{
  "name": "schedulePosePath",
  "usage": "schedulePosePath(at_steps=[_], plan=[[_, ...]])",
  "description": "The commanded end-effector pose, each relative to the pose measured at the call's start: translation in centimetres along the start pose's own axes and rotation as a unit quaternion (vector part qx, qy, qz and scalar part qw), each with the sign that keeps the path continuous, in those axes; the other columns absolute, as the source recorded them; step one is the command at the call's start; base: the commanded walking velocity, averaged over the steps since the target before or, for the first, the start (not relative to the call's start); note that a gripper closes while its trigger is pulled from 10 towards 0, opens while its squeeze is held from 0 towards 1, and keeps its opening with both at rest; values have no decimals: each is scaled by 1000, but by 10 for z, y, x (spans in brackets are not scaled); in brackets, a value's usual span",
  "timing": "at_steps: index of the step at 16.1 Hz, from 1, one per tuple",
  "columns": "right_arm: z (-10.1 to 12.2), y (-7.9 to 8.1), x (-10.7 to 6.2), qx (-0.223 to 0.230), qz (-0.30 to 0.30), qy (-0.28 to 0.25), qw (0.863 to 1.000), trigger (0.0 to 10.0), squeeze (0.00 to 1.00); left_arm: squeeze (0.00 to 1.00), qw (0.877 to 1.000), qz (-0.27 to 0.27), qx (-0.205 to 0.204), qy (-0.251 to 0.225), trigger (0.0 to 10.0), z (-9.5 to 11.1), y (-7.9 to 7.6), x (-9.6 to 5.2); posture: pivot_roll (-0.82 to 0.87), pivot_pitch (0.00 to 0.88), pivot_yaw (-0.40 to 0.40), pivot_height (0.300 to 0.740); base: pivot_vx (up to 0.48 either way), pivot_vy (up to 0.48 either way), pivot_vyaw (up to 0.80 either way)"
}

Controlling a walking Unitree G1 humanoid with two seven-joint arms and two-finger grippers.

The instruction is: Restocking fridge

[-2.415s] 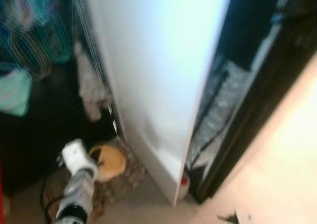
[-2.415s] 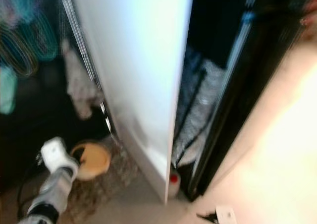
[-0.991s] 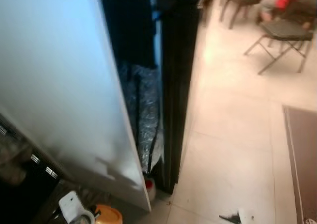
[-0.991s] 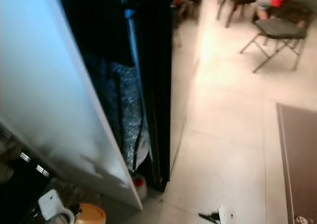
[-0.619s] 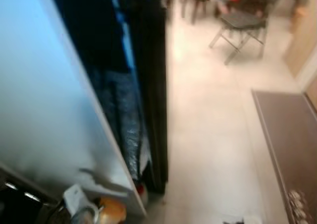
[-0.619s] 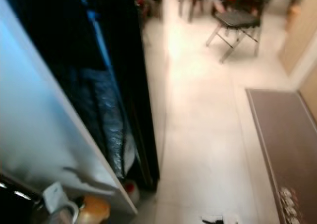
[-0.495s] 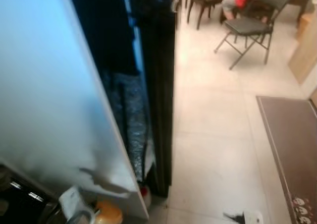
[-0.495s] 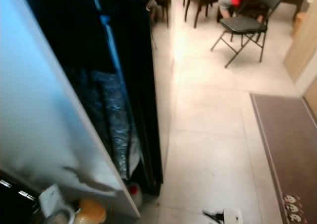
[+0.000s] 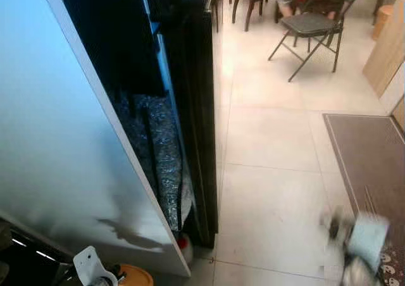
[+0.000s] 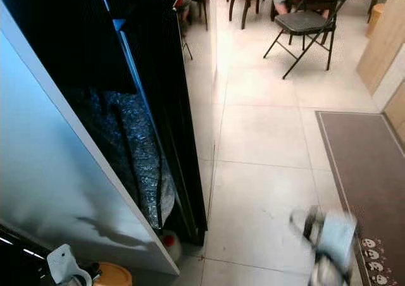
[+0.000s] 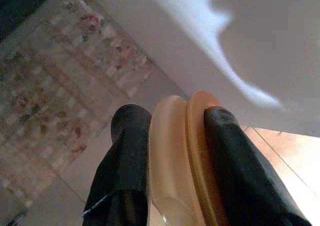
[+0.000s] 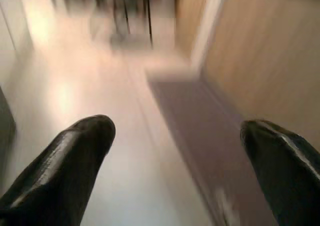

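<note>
- Left gripper (image 11: 172,151) fingers (image 11: 127,151) clamped either side of a round, pale tub with an orange lid (image 11: 180,156), one black finger against the base, the other on the lid; held low at the robot's left side, near the floor, just beside the foot of the white panel.
- Right gripper (image 12: 175,151) fingers (image 12: 75,151) spread wide with nothing between; blurred in the head view at lower right (image 10: 329,238), over the pale tiles close to the mat.
- Tall white panel (image 9: 57,140), largest thing in view, leaning across the left half; seemingly the side or door of a fridge, though hard to say which.
- Beside it, a dark narrow gap (image 9: 126,58) and a glossy black upright edge (image 9: 199,109), with crinkled silvery plastic wrap (image 9: 161,153) stuffed in the lower part.
- Pale tiled floor (image 9: 272,159) running to the right and away.
- Brown mat (image 9: 373,159) along the right edge.
- Folding chair (image 9: 310,30) and dark wooden chairs at the far end, with a seated person in red partly visible.
- Small red-capped bottle (image 10: 169,242) on the floor at the foot of the black edge.
- Tub judged light, rigid and smooth, probably plastic; slippery under a thin rim pinch and apt to swivel if swung.
- Best held as now, across the whole tub from lid to base, fingers deep enough to stop tilting; a firmer squeeze unlikely to crack it but may flex the wall.
</note>
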State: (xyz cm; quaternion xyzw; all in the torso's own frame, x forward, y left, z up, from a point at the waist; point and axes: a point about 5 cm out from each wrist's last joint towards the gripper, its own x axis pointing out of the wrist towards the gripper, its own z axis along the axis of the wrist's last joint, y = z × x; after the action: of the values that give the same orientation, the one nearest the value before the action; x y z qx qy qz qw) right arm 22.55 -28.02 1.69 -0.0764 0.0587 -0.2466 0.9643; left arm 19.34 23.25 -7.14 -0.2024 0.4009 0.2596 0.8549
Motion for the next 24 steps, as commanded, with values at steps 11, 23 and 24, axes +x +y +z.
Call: schedulePosePath(at_steps=[11,23,24], plan=[[62,95,-30,84,80,-76,990,10000,0,0,1000,4,11,6,10000,-2,5,0,-182,0,104,740,0,0,0],[80,98,-27,112,69,-57,990,10000,0,0,1000,2,-17,-6,10000,8,-1,1,-145,0,101,740,0,137,0],[81,98,-27,116,68,-58,989,10000,0,0,1000,2,-17,-6,10000,8,-1,1,-147,0,104,740,0,326,0]])
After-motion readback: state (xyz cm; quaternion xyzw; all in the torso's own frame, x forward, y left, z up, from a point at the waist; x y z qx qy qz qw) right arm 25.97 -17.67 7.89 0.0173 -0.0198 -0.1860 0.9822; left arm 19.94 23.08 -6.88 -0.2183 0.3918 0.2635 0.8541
